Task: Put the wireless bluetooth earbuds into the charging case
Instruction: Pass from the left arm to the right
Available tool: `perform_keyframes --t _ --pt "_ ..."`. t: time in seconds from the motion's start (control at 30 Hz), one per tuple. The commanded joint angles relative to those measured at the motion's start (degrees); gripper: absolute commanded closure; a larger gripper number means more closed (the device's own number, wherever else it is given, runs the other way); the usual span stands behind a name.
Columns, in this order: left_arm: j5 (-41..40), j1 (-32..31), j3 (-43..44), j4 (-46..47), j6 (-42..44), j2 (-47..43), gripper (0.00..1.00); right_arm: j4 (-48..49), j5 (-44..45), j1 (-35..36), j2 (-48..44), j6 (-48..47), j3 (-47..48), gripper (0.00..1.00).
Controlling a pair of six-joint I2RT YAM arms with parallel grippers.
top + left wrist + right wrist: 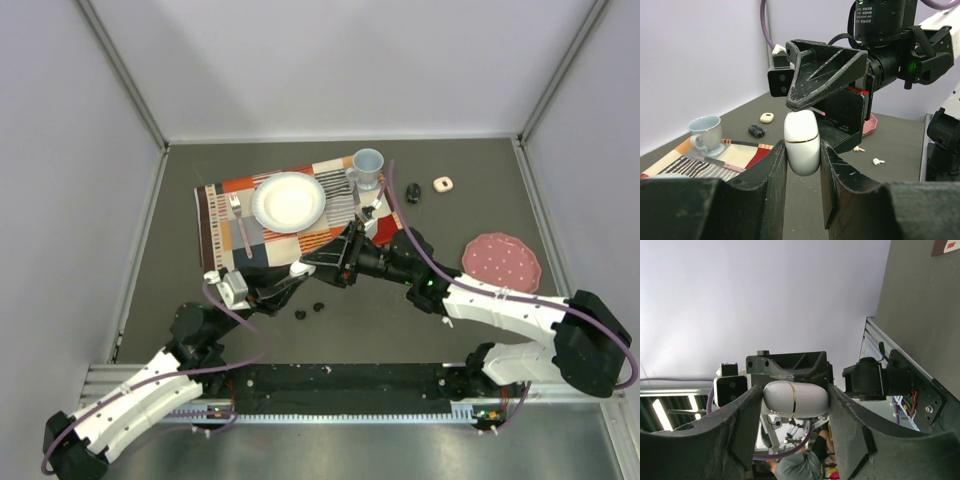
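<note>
A white egg-shaped charging case [801, 140] with a gold seam is held closed in mid-air between both grippers. My left gripper [802, 152] is shut on its lower half from the sides. My right gripper [795, 400] is shut on the same case [795, 399] end to end. In the top view the two grippers [298, 272] [328, 262] meet over the placemat's near edge. Two black earbuds [300, 314] [319, 306] lie on the table below them. Two white earbuds [858, 149] [878, 161] lie on the table beyond the case. Other earbuds are not visible.
A patterned placemat [225, 215] carries a white plate [289, 200], a fork [240, 225] and a pale blue cup [367, 167]. A pink dotted plate [500, 262] lies at the right. A small black object [413, 193] and a beige one [443, 184] lie behind.
</note>
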Motion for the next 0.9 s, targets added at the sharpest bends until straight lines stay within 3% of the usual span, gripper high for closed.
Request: perform_keyframes --t 0.0,0.1,0.17,0.6,0.87 --pt "0.1 -0.1 1.2 2.9 -0.6 0.3 1.0 5.6 -1.3 0.5 0.5 1.5 -0.2 0.48" --pt "-0.3 -0.2 1.4 2.6 -0.6 0.3 1.0 6.7 -1.7 0.6 0.7 1.8 -0.5 0.52" --pt "-0.5 -0.2 1.4 2.2 -0.6 0.3 1.0 7.2 -1.9 0.6 0.6 1.7 -0.5 0.62" --pt "-0.9 -0.1 2.7 0.3 -2.6 1.9 0.67 5.0 -1.5 0.9 0.7 -0.9 0.7 0.66" --pt "-1.1 -0.1 3.9 -1.9 -2.9 2.8 0.59 3.2 -1.3 1.1 0.5 -3.1 1.4 0.67"
